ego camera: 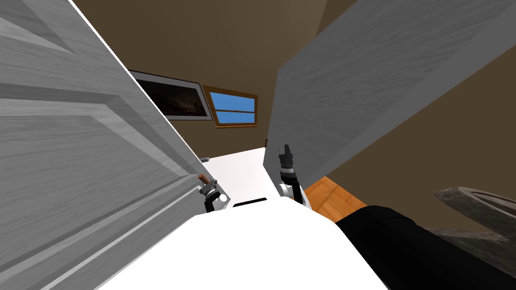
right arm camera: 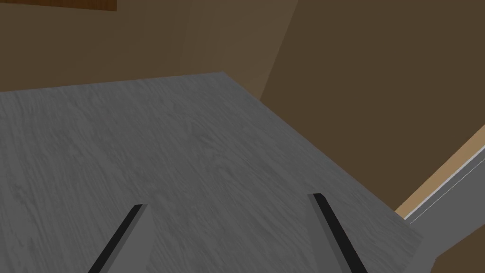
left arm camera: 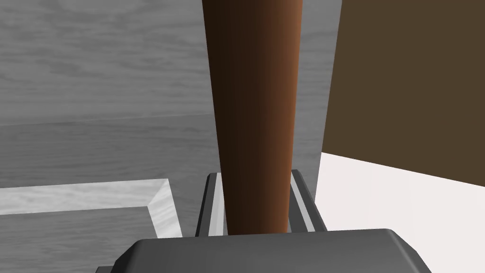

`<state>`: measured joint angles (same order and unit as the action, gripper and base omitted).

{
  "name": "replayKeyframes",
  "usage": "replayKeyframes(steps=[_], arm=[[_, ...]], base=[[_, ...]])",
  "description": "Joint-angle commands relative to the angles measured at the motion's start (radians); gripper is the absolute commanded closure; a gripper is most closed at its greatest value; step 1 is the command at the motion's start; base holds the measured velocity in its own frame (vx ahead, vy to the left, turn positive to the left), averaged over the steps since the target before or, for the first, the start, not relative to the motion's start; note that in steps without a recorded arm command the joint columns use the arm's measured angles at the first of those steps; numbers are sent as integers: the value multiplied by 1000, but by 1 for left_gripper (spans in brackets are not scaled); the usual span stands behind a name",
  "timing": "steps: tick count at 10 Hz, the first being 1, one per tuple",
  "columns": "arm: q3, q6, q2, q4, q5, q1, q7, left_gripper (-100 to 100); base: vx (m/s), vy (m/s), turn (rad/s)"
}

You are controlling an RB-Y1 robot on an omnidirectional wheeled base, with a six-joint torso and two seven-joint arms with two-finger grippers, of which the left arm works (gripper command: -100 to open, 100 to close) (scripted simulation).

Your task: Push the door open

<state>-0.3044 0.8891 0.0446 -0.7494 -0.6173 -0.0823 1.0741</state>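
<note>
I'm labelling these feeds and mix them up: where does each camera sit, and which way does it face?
Head view: on the head, steeply down at the grey door; left gripper and right gripper show.
Left wrist view: on the left hand, along fingers shut on the brown handle.
Right wrist view: on the right hand, open fingers toward a grey panel.
Shared: door and handle, in head and left wrist views.

We see two floors: white floor (ego camera: 242,171) ahead past the grey door (ego camera: 75,151), orange wood floor (ego camera: 330,196) close to our right.
</note>
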Motion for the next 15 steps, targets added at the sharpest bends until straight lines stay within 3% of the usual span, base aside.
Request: replayKeyframes(steps=[1, 4, 10, 12, 13, 15], arm=[[0, 0, 0, 0, 0, 0, 0, 100], [-67, -1, -36, 10, 11, -1, 15, 100], [-148, -6, -69, 22, 25, -1, 32, 100], [-148, -6, -69, 22, 25, -1, 32, 100], [-180, -8, -79, 26, 30, -1, 38, 100], [-197, -9, -85, 29, 33, -1, 42, 100]], base=[[84, 6, 22], [115, 20, -43], [105, 34, -19], [44, 13, 6], [62, 29, -66], [69, 20, -4]])
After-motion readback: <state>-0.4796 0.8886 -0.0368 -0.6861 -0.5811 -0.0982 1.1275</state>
